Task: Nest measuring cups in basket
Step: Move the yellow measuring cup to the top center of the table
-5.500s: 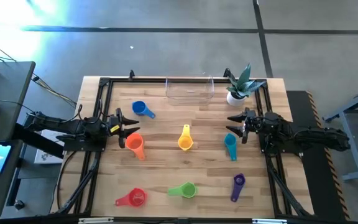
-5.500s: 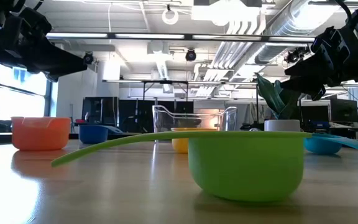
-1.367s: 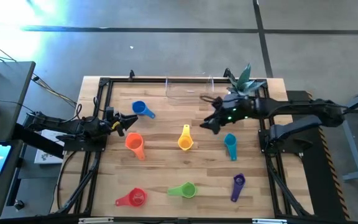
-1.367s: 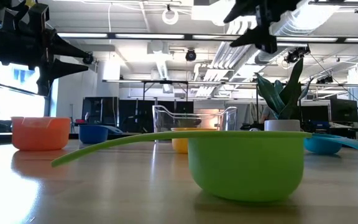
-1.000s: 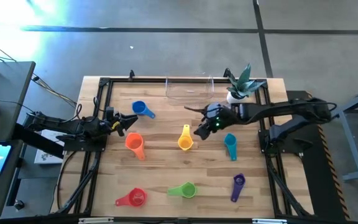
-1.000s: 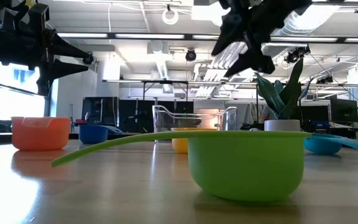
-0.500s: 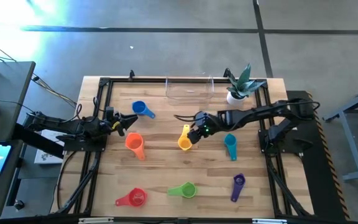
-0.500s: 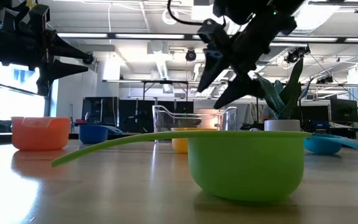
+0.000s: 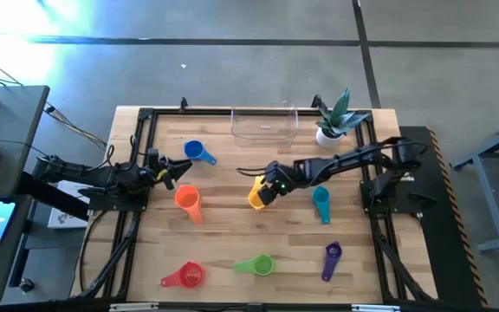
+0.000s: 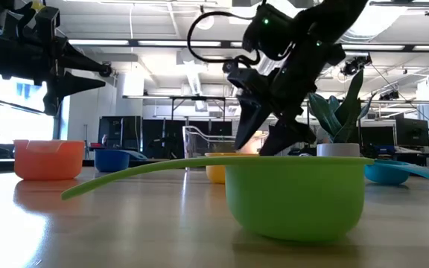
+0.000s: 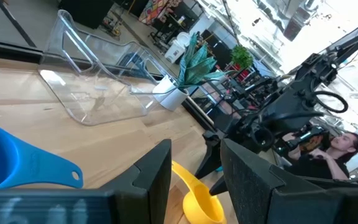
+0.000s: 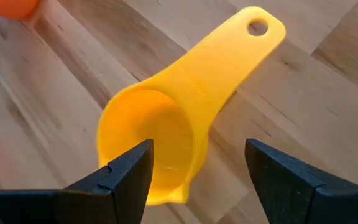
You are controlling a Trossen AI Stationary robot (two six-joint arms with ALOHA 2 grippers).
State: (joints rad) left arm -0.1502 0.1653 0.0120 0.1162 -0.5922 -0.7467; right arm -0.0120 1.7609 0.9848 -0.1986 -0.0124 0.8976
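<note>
- On the tabletop point(image 9: 223, 221), seven cups are lying scattered, waiting for nesting.
- Along the far edge, the clear basket point(image 9: 264, 126) is standing with no cups in it.
- At centre, the right gripper point(image 9: 267, 189), fingers spread, is straddling the yellow cup point(image 9: 257, 194), apparently lining up a grasp.
- At the left edge, the left gripper point(image 9: 183, 166), fingers apart, is waiting near the blue cup point(image 9: 197, 152).

Right gripper point(image 9: 267, 192) swung from right edge toward frame centre, lowered, open fingers straddling yellow cup point(image 9: 257, 196).
</note>
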